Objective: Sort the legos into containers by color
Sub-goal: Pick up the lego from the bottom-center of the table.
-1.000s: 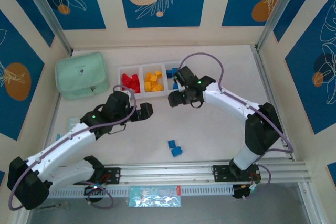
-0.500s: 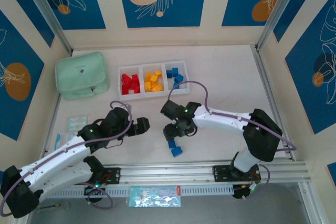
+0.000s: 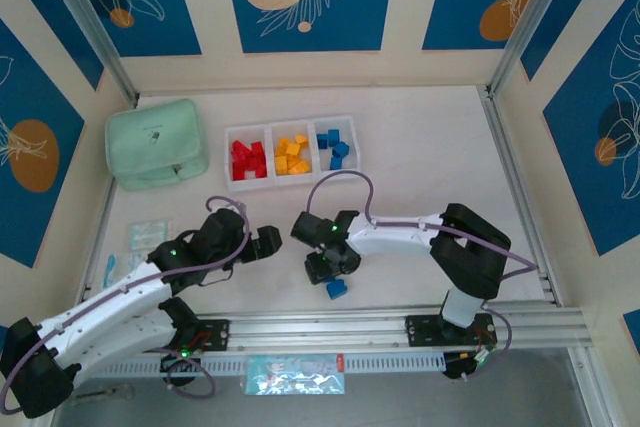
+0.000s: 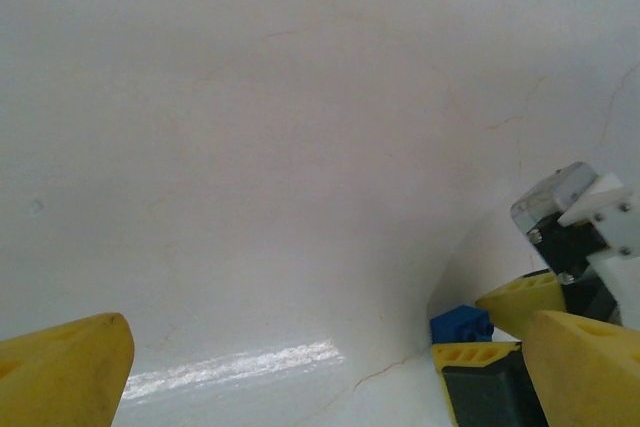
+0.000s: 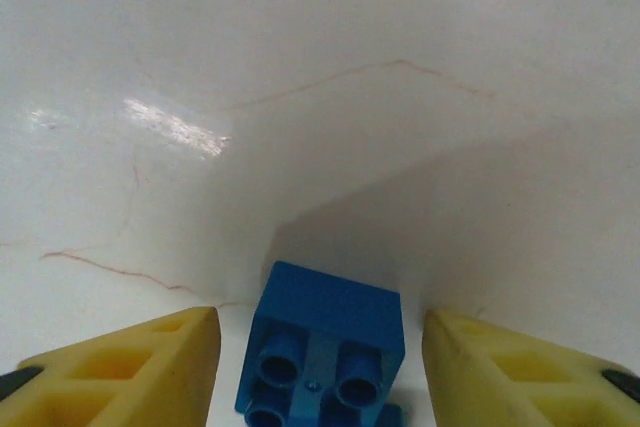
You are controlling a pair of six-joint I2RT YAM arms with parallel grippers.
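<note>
White table [image 3: 420,187], hairline marks across it, blue leaf-print panels all around. Nearest the arms, a loose brick [image 3: 336,289] in blue sits on the bare top. Just beyond it is the action: the right gripper [image 5: 320,332] is low over another blue brick [image 5: 325,347], which is glossy hard plastic, squarish, round studs showing. The jaws are apart, with one ribbed yellow finger [image 5: 130,367] on each side and a gap on both flanks, so no grip yet. I'd call this the pick step. What it needs next is a square squeeze on those smooth flat sides, then a lift. To the left, the left gripper [image 4: 325,347] hangs spread wide with nothing between its jaws. Far back is the translucent low-walled tray [image 3: 270,155]: reds [image 3: 248,159] left, yellow-oranges [image 3: 291,155] middle, blues [image 3: 334,145] right, and that right compartment looks like this brick's destination. A soft mint pouch [image 3: 155,142] lies left of the tray.
</note>
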